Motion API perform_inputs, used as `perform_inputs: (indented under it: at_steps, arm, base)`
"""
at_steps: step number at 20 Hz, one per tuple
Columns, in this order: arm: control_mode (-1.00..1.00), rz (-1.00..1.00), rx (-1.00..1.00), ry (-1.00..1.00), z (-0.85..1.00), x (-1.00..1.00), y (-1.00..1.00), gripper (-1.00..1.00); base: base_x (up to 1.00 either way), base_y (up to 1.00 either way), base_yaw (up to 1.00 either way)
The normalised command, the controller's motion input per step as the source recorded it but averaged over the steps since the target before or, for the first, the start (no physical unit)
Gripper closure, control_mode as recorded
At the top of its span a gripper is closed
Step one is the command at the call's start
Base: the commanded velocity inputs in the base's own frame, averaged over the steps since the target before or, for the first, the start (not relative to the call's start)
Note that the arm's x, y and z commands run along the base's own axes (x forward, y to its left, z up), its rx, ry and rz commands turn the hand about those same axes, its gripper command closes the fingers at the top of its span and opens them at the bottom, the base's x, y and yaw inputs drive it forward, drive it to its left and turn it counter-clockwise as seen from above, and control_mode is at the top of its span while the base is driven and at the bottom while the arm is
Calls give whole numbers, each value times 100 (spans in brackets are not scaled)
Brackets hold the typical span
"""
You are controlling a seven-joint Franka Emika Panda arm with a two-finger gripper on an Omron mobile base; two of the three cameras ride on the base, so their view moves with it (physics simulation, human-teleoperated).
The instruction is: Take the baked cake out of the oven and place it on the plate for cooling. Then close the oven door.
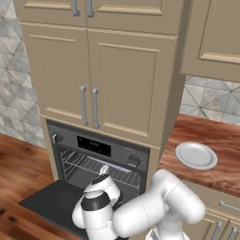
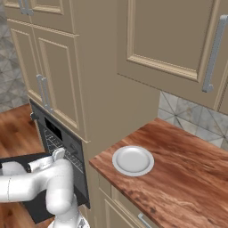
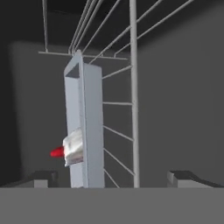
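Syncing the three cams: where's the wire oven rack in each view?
Left base view: thin silver wire oven rack inside the open dark grey oven, centre-left.
Right base view: rack at left, behind the white arm.
Hand view: rack wires rolled upright, centre.
Shared landmark: the rack itself.

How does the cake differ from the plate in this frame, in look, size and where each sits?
Place: the cake sits inside the oven, on a light tray against the wire rack; the plate lies on the wooden counter beside the oven.
Size: the cake is tiny; the plate is a wide disc.
Look: the cake carries a red dot; the plate is plain and bare.
Both are whitish.
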Motion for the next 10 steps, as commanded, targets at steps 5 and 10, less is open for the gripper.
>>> perform_inputs:
  at_steps: [5, 10]
  arm:
    - [-100, 0, 0, 2, -28, 36, 1, -100]
    - [-100, 0, -1, 0, -35, 39, 7, -100]
  base:
    - [0, 0, 0]
    - [0, 0, 0]
